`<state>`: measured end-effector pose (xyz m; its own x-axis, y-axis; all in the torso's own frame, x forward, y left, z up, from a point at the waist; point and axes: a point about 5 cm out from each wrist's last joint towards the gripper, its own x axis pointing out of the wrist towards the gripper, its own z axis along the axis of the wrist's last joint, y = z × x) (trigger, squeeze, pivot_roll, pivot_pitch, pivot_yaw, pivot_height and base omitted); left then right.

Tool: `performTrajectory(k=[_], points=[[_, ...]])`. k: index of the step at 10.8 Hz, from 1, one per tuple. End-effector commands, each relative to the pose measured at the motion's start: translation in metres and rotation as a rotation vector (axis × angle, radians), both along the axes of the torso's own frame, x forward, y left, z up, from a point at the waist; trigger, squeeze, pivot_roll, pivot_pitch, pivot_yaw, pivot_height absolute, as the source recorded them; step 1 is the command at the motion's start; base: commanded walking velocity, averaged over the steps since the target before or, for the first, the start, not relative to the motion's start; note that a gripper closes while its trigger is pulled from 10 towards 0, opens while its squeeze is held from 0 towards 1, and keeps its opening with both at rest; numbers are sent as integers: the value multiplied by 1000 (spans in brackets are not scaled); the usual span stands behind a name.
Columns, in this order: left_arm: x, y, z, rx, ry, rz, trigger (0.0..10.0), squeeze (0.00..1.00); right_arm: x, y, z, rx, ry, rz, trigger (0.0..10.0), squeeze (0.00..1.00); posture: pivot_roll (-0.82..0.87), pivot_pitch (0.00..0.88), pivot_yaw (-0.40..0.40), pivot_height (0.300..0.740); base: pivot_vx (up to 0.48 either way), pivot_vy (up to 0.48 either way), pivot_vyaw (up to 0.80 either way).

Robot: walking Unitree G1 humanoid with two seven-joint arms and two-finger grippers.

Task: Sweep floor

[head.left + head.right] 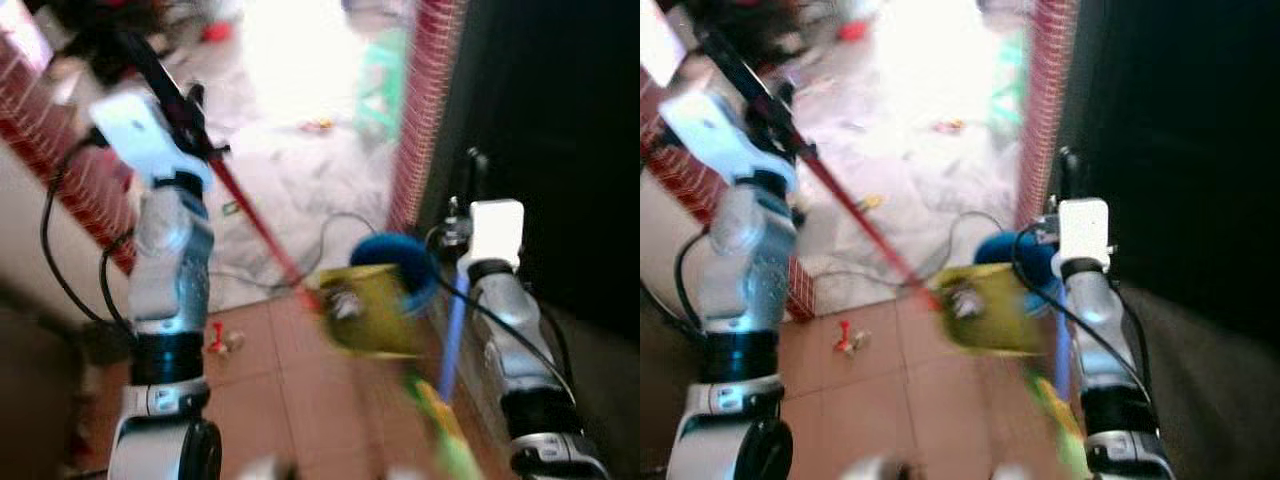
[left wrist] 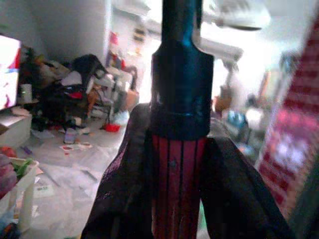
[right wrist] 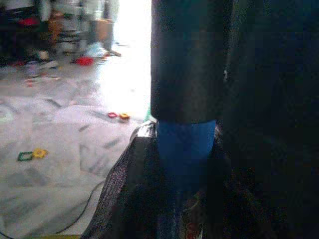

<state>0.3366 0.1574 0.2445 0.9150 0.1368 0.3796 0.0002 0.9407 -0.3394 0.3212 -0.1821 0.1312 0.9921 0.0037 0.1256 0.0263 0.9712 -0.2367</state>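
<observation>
My left gripper (image 2: 179, 199) is clenched on the red dustpan handle (image 1: 255, 225), just below its black end cap (image 2: 182, 84), and the stick slants down from it to the blurred yellow-green dustpan (image 1: 368, 310) above the tiled floor (image 1: 290, 400). My right gripper (image 3: 184, 199) is closed round the blue broom handle (image 1: 455, 330), under a dark sleeve (image 3: 187, 59). Both handles look thin, stiff and light — I judge they will swing easily but could twist in a two-finger hold, so a grasp high on each shaft, as now, gives reach at the cost of leverage. A small red scrap (image 1: 216, 338) lies on the tiles beside my left arm — likely sweeping work.
</observation>
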Motion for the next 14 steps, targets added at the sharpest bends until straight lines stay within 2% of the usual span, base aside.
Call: performTrajectory(k=[1,7,9,11,14], points=[[-4,14,16,4,-81,55,10000,0,3,12,14,9,-60,43,10000,0,-161,0,99,740,480,0,0],[-3,10,14,-3,-78,48,10000,0,2,14,11,5,-55,52,10000,0,-163,0,100,740,480,0,0],[-2,9,14,17,-78,55,10000,0,2,13,10,3,-52,50,10000,0,-164,0,99,740,307,0,0],[-3,-1,13,22,-107,9,10000,0,2,14,11,1,-52,53,10000,0,-164,0,97,740,0,0,0],[-9,-19,5,142,-137,-9,10000,0,2,14,10,-3,-50,56,10000,0,-166,0,95,740,0,0,0]])
